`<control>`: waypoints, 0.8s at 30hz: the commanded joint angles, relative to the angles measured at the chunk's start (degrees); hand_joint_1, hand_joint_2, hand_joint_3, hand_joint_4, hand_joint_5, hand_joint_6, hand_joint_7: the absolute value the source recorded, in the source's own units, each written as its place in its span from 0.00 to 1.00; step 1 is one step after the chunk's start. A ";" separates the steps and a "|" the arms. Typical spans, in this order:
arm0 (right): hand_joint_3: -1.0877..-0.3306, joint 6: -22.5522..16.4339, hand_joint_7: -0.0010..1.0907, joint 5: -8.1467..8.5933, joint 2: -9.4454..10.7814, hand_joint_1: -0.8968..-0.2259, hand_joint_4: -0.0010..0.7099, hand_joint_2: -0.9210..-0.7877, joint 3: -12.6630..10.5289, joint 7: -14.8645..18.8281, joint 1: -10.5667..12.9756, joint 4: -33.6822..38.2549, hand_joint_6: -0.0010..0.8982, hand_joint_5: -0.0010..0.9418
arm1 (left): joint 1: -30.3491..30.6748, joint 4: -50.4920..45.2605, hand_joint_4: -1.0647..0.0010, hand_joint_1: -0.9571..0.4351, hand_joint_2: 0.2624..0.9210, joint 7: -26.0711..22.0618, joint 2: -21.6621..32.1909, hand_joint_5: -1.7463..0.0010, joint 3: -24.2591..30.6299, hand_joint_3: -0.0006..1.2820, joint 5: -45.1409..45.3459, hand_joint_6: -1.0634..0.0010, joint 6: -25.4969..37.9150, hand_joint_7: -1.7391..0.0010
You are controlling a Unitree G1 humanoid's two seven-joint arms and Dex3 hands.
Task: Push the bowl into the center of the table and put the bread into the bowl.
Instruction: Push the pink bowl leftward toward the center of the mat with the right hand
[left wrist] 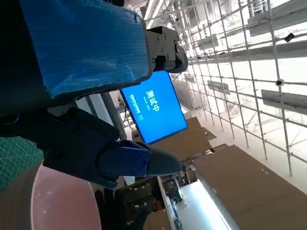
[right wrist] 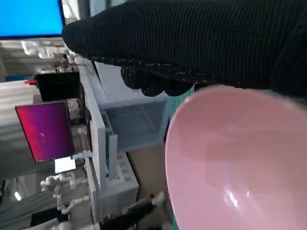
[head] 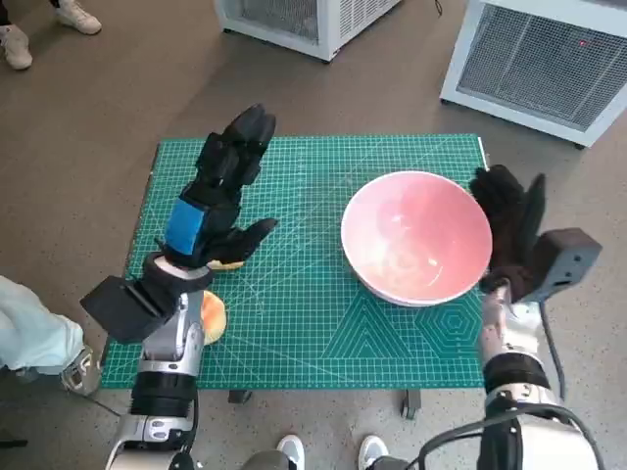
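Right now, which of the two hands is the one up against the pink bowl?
The right hand, in the black knitted glove, sits against the pink bowl's outer rim. The left hand, blue-taped, hovers over the green mat, well apart from the bowl.

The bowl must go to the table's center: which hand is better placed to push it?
The right hand: it sits against the right rim of the pink bowl, on its outer side. The left hand hovers apart, across the green mat.
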 commanded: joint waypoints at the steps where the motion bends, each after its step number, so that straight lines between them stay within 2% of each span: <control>1: 0.25 1.70 0.23 0.88 2.39 0.45 0.25 0.00 -1.02 0.75 -1.62 0.89 0.18 0.00 | 1.13 -1.49 0.86 0.17 1.00 0.35 0.46 1.00 0.20 0.22 0.03 1.00 -0.12 0.75; 9: 0.26 3.06 0.23 0.43 4.54 0.44 0.26 0.00 -1.56 0.74 -3.91 1.16 0.18 0.01 | 2.45 -3.68 0.86 0.17 1.00 0.93 0.70 1.00 0.12 0.22 0.28 0.99 0.94 0.75; 24: 0.25 5.29 0.22 0.72 7.45 0.46 0.27 0.00 -2.83 0.91 -6.65 1.37 0.19 0.00 | 5.05 -7.05 0.85 0.17 1.00 1.71 1.88 1.00 0.52 0.21 0.34 0.99 2.35 0.76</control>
